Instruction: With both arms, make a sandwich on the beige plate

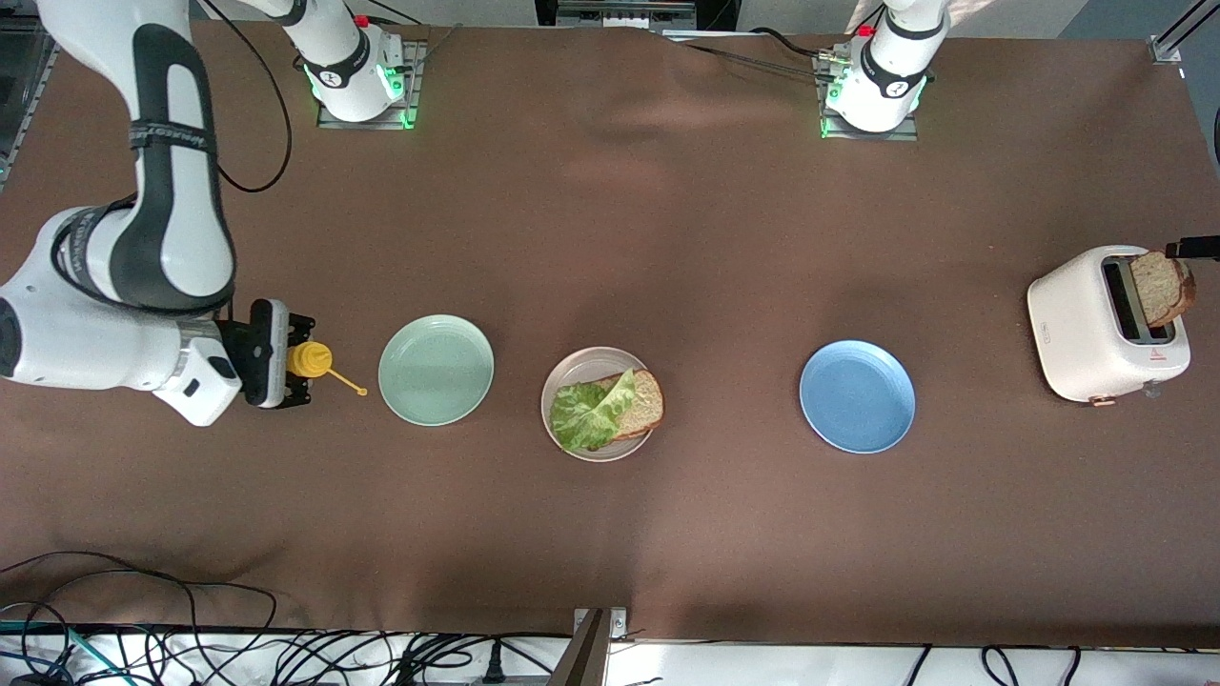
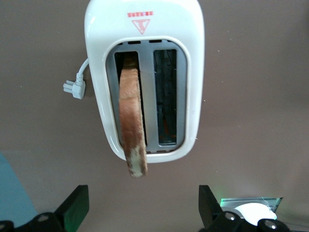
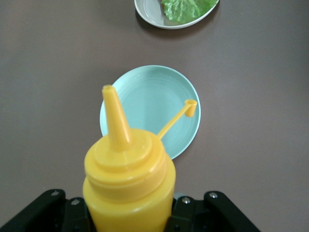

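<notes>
the beige plate (image 1: 562, 367) sits mid-counter between the mint green plate (image 1: 436, 369) at its 9 o'clock and the blue plate (image 1: 857, 396) at its 3 o'clock. on it lies one bread slice (image 1: 642, 404) with a lettuce leaf (image 1: 589, 412) draped over it; the sandwich lacks its top slice. that second slice (image 1: 1161, 287) stands in a slot of the white toaster (image 1: 1087, 333) at the left arm's end of the counter. the left gripper (image 2: 140, 205) hangs over the toaster, jaws spread wide and empty. the right gripper (image 1: 278, 354), beside the mint green plate at its 9 o'clock, has its jaws clamped on a yellow squeeze bottle (image 3: 128, 186) with its cap off. the step in hand looks like fetching the toast. next, the left jaws need to drop astride the slice, pinch its faces and lift it straight out.
</notes>
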Robot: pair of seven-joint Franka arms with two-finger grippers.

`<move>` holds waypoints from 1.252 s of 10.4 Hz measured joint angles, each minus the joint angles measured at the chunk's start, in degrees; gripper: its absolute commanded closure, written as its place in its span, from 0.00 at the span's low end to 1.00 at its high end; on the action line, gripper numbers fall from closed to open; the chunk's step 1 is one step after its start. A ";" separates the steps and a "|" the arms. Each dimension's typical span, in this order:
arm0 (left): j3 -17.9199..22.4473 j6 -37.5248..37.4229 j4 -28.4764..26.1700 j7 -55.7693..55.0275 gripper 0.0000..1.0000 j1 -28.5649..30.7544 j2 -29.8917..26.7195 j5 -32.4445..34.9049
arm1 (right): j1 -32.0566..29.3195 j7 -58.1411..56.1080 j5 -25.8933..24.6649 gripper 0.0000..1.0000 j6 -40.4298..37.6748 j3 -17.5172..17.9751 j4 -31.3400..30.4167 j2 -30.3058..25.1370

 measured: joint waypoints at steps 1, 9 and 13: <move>0.00 1.09 -0.01 0.20 0.00 0.59 1.17 0.00 | -2.30 -5.89 4.94 1.00 -1.72 0.27 -1.79 0.99; -0.13 2.82 -0.02 0.30 0.40 2.30 5.22 -3.16 | -9.98 -42.16 27.63 0.79 -12.96 0.61 -7.21 15.36; -0.20 2.87 0.14 3.21 1.00 2.37 5.61 -2.76 | -10.05 -43.20 28.43 0.00 -13.73 -0.25 -7.00 15.55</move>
